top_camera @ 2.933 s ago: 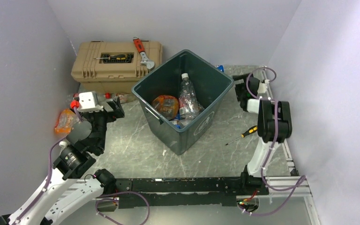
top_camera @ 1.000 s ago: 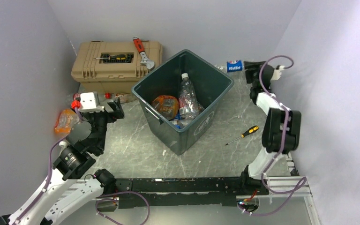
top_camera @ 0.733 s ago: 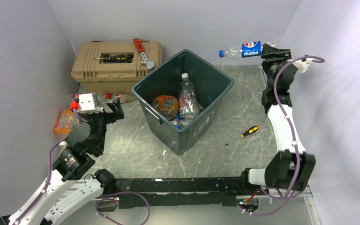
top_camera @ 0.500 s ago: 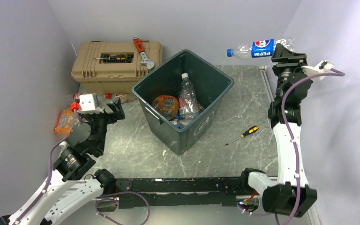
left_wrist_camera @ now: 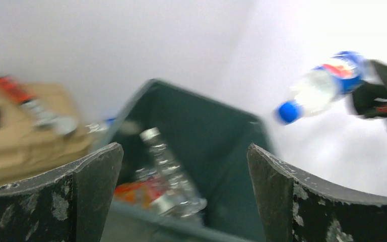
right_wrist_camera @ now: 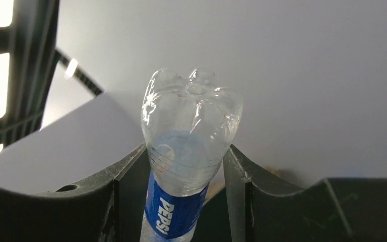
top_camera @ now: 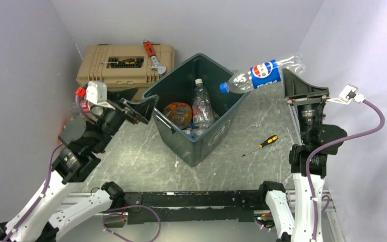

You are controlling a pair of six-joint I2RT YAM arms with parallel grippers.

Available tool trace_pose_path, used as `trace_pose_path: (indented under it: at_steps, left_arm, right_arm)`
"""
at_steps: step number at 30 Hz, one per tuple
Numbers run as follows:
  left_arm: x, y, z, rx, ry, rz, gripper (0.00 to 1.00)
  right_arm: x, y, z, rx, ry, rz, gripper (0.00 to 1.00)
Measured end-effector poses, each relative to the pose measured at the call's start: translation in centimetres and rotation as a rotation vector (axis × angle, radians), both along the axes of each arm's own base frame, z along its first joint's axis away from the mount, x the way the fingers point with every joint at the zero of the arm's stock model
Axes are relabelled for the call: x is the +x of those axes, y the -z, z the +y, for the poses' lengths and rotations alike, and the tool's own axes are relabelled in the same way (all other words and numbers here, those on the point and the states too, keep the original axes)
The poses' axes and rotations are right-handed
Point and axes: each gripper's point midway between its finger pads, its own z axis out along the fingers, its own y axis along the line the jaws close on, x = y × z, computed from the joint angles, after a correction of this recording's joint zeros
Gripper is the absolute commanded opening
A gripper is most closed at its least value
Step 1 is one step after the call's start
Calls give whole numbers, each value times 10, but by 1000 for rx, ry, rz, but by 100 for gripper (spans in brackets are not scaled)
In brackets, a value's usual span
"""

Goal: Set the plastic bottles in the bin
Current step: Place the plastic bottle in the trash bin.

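Observation:
A clear Pepsi bottle (top_camera: 262,75) with a blue label and blue cap hangs in the air. My right gripper (top_camera: 288,76) is shut on its base end. Its cap tilts down over the right rim of the dark green bin (top_camera: 216,132). In the right wrist view the bottle (right_wrist_camera: 189,146) sits squeezed between both fingers of that gripper (right_wrist_camera: 186,154). Inside the bin lie a clear white-capped bottle (top_camera: 201,103) and a crushed orange-labelled bottle (top_camera: 177,113). My left gripper (top_camera: 143,107) is open and holds nothing, just left of the bin, pointing at it (left_wrist_camera: 206,126).
A tan toolbox (top_camera: 126,75) stands at the back left with a red wrench (top_camera: 152,53) and a yellow-handled screwdriver (top_camera: 126,61) on its lid. Another yellow-handled screwdriver (top_camera: 264,143) lies on the table right of the bin. Walls close in on both sides.
My right arm lifted the Pepsi bottle from the back right corner and swung it towards the bin. My left arm rose, turned towards the bin, and its jaws stayed open.

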Motion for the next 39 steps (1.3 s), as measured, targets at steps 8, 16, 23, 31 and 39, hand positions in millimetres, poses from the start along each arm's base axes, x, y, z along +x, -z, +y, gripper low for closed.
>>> trace_pose_path:
  at_steps: [8, 16, 23, 31, 39]
  left_arm:
    - [-52, -98, -100, 35, 616, -149, 99]
    - [-64, -62, -172, 72, 1067, 48, 100]
    - [-107, -27, -211, 144, 1317, 183, 99]
    - [-154, -31, -222, 223, 1407, 140, 100]
    - [-147, -7, -250, 268, 1383, 202, 99]
  right_arm:
    - [-50, 17, 64, -163, -301, 3, 30]
    - [-107, 21, 107, -318, -538, -52, 29]
    - [-132, 29, 127, -369, -708, -58, 29]
    - [-142, 26, 132, -391, -755, -90, 28]
    - [-139, 27, 132, -386, -761, -78, 27]
